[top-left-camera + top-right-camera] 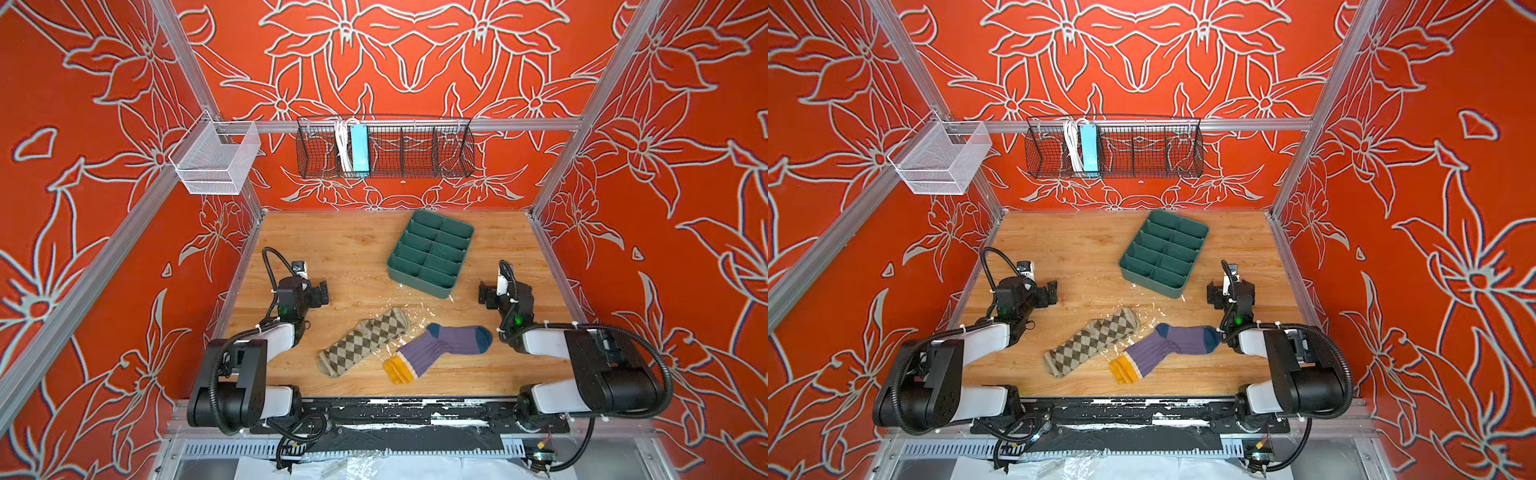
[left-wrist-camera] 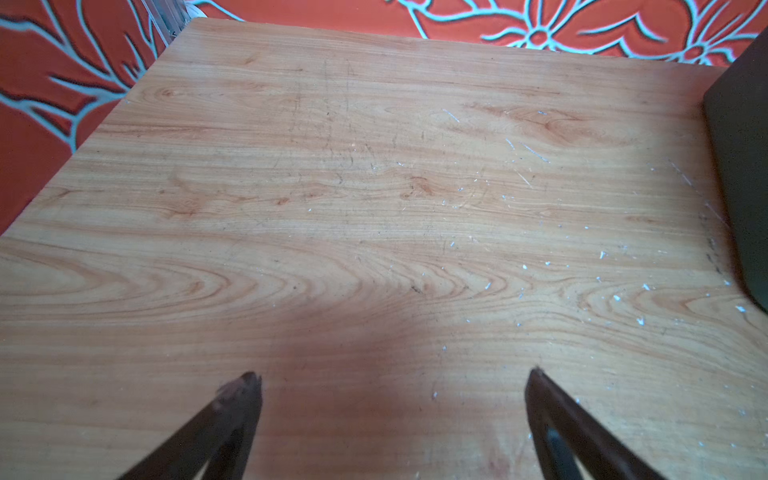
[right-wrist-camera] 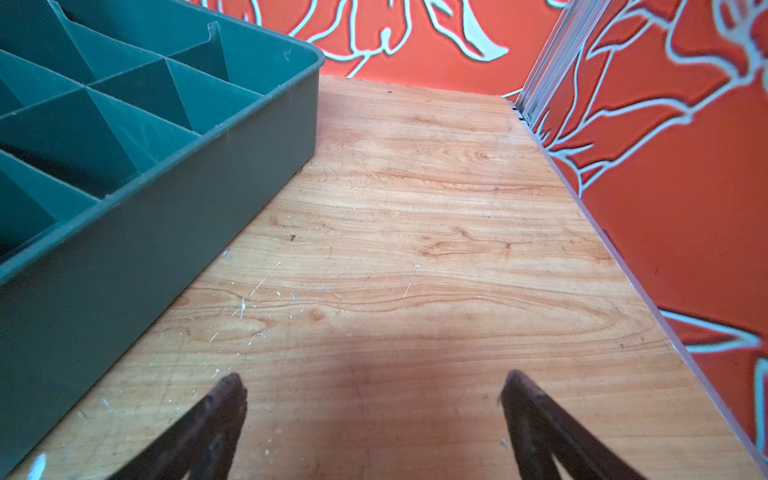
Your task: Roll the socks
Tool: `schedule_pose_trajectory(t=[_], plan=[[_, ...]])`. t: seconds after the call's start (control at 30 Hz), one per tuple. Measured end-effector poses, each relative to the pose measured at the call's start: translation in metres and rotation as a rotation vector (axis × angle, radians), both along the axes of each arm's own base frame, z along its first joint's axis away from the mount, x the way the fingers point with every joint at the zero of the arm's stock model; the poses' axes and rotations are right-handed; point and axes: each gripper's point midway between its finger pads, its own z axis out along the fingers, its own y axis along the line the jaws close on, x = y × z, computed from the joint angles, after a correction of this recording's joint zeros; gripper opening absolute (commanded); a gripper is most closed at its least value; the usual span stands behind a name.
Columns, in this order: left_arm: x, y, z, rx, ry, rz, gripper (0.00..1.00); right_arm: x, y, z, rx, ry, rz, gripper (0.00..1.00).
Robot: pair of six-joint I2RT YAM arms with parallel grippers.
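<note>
Not started yet: argyle sock [image 1: 363,340] and purple sock [image 1: 440,347] lie flat. The left gripper [image 2: 392,376] and right gripper [image 3: 374,380] are spread wide, empty. Next, reach in and pinch one.

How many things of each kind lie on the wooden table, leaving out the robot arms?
Socks: 2, the argyle sock and the purple sock
Divided trays: 1, the green tray
Total: 3

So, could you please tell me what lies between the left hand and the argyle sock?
Only bare wooden table, as both top views show; the open left hand and the beige argyle sock are apart, not touching.
</note>
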Motion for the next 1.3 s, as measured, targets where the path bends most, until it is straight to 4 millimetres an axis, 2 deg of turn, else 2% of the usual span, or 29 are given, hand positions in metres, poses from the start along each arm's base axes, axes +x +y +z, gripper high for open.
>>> schedule_pose_trajectory(t=[0.93,1.07,1.1,1.17,1.27,1.3], plan=[[0.000,0.000,0.000,0.000,0.000,0.000,0.97,0.000,0.000,0.000,0.000,0.000,0.000,0.98],[-0.002,0.005,0.000,0.002,0.026,0.033,0.97,0.000,-0.001,0.004,0.004,-0.011,-0.007,0.98],[-0.004,0.006,0.005,0.003,0.035,0.041,0.97,-0.001,-0.002,0.008,0.006,-0.021,-0.013,0.98],[-0.006,0.008,0.031,-0.004,0.009,0.060,0.97,-0.003,-0.003,0.023,0.012,-0.058,-0.017,0.98],[-0.016,0.012,0.111,-0.048,-0.127,0.111,0.97,-0.009,-0.002,0.055,0.031,-0.103,-0.013,0.98],[-0.022,0.013,0.148,-0.070,-0.203,0.124,0.97,-0.011,-0.002,0.074,0.048,-0.126,-0.017,0.98]])
